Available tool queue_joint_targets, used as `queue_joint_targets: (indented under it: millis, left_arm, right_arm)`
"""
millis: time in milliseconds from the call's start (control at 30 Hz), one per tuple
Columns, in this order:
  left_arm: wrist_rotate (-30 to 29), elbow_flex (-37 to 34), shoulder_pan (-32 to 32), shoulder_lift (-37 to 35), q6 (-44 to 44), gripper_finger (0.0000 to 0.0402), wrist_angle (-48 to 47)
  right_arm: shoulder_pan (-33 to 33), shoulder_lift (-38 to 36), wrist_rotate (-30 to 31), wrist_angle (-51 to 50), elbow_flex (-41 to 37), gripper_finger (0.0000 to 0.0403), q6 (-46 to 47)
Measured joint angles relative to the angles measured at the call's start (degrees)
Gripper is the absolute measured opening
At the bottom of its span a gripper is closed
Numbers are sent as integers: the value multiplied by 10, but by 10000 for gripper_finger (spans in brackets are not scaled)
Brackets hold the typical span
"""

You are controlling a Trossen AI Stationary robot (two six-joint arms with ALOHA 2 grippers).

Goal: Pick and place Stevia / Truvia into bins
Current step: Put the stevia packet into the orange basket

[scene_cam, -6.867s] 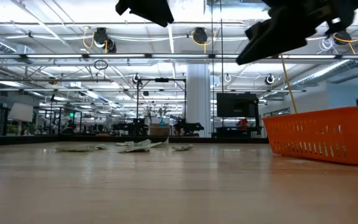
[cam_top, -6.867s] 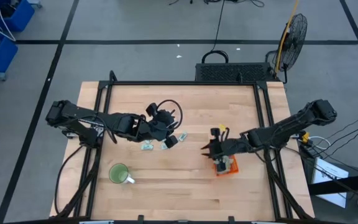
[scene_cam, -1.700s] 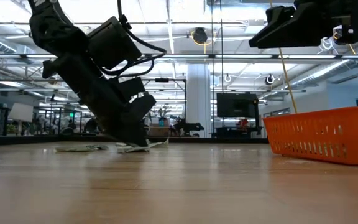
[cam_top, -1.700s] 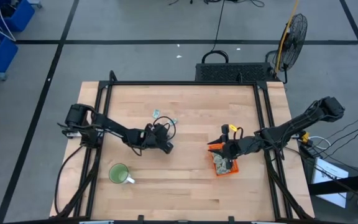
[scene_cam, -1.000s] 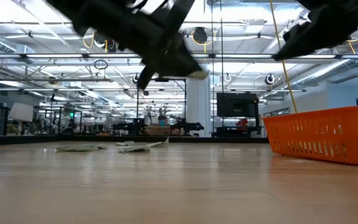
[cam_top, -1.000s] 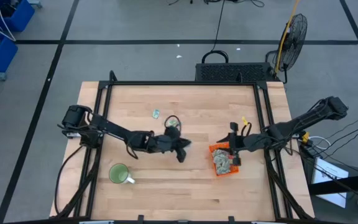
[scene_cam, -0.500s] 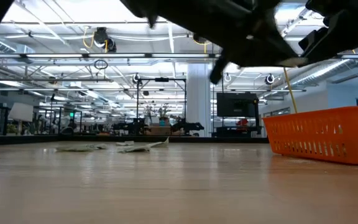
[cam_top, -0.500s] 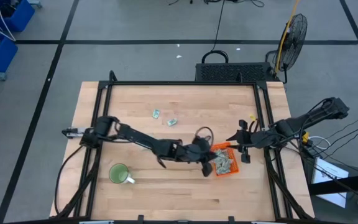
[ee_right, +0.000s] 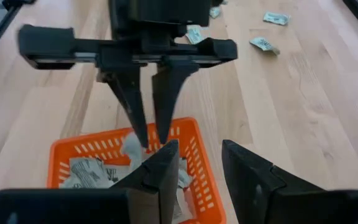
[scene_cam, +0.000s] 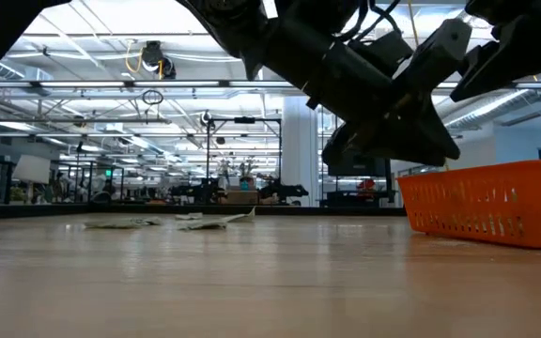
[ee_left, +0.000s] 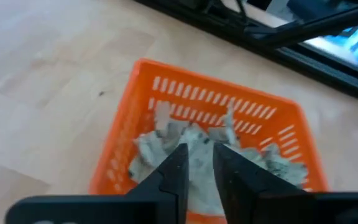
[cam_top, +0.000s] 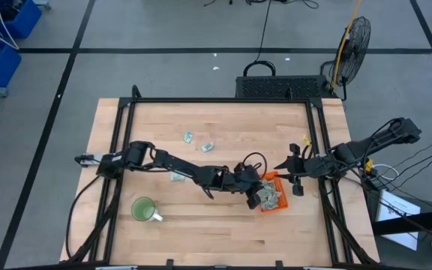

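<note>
The table (cam_top: pixel 223 232) carries the most: both arms, an orange tray (cam_top: pixel 271 196) near its right side, a green mug (cam_top: pixel 142 208) at the front left, and loose sachets. The left arm stretches across the wood, and its gripper (cam_top: pixel 254 193) hangs over the tray's left edge. Its wrist view shows the fingers (ee_left: pixel 174 171) slightly apart above the tray (ee_left: pixel 135 118), with crumpled sachets (ee_left: pixel 197 155) behind the gap; whether one is pinched between the tips or simply lies in the tray below cannot be made out. The right wrist view sees the same left gripper (ee_right: pixel 149 140) with its tips close together, reaching down to the tray's far wall (ee_right: pixel 110 144). The right gripper (cam_top: pixel 292 176) waits just beside the tray's upper right corner, fingers (ee_right: pixel 166 158) apart and holding nothing.

The tray holds a heap of sachets (cam_top: pixel 270 198), partly covered by the left gripper in the high view. Three sachets remain on the wood: two (cam_top: pixel 189 136) (cam_top: pixel 208 147) toward the back and one (cam_top: pixel 177 177) half hidden by the left arm. In the low view they show only as a flat, thin strip (scene_cam: pixel 216 222) far off, and the tray (scene_cam: pixel 496 202) runs off the right edge.
</note>
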Motion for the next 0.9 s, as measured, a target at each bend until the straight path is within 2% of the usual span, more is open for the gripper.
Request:
queue_joint_targets:
  millis: [200, 300, 633, 900]
  left_arm:
    - [0, 0, 0, -11, 24, 91, -4]
    - [4, 0, 1, -36, 35, 92, -36]
    - [-14, 0, 1, -152, 77, 92, -276]
    - [-30, 0, -3, -194, 19, 93, -492]
  right_arm:
    - [0, 0, 0, 0, 0, 116, 0]
    - [0, 0, 0, -1, 0, 116, 0]
    - [0, 0, -1, 46, -43, 116, 0]
    - [0, -2, -2, 96, -44, 116, 0]
